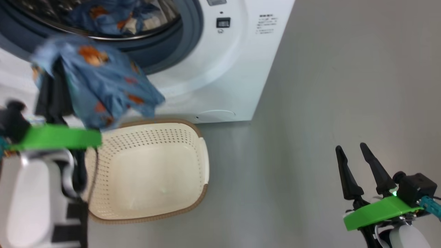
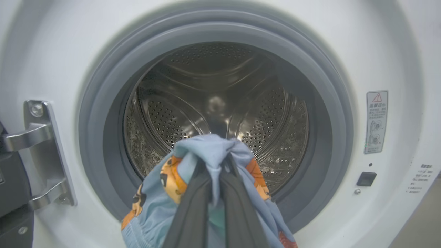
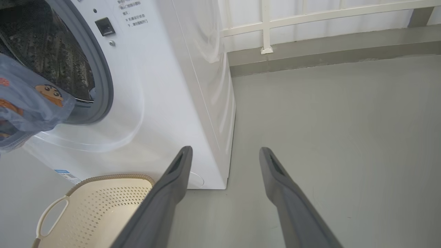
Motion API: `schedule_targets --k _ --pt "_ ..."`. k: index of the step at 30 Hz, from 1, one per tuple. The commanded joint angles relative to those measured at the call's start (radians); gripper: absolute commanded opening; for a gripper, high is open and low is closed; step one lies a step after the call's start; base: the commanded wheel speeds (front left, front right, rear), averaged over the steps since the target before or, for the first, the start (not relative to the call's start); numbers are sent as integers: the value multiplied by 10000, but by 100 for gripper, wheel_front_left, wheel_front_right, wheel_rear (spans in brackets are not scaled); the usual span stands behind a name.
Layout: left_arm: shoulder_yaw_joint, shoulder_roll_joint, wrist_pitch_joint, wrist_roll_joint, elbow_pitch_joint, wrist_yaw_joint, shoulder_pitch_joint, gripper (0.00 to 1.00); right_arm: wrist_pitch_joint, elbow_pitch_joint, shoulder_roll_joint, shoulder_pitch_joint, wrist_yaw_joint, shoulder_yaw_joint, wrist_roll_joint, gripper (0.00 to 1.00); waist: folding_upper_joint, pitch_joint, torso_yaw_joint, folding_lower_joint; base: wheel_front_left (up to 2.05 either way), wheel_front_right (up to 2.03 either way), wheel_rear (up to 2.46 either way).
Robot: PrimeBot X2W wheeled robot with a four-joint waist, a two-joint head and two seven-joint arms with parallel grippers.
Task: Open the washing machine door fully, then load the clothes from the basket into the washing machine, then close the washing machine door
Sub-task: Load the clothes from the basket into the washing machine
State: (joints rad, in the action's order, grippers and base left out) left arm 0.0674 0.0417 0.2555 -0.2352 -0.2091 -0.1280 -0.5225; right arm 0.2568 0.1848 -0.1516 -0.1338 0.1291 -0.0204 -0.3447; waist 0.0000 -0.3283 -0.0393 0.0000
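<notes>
while the left gripper (image 2: 214, 168) clenches the clothes (image 2: 151, 203) just before the drum (image 2: 213, 86) of the washing machine (image 1: 220, 69), the right gripper (image 1: 351, 147) stands released at the near right; the basket (image 1: 144, 141) sits just near of the machine.

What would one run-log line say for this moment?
stage: loading | left jaws: shut on light-blue printed garment, before drum | right jaws: open, empty | basket: empty
</notes>
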Motion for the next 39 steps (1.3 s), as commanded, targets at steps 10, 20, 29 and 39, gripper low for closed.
schedule_targets --k 10,20,29,39 --pt "-19 1264 63 -186 -3169 -25 -3214 0 49 -255 316 -669 16 -506 -5 100 0 -1017 -904 0 0 0 0" --pt "-820 2050 63 -324 -6545 -26 -5703 0 49 -352 502 -1216 16 -584 -59 100 0 -1773 -1447 0 0 0 0" --pt "-1437 2429 63 -228 -8725 -26 -7038 0 49 -323 657 -1349 16 -860 -93 100 0 -2066 -1813 0 0 0 0" --pt "-1197 2795 63 188 -7043 385 -7887 0 49 -345 780 -1542 16 -1063 -143 100 0 -2379 -2040 0 0 0 0"
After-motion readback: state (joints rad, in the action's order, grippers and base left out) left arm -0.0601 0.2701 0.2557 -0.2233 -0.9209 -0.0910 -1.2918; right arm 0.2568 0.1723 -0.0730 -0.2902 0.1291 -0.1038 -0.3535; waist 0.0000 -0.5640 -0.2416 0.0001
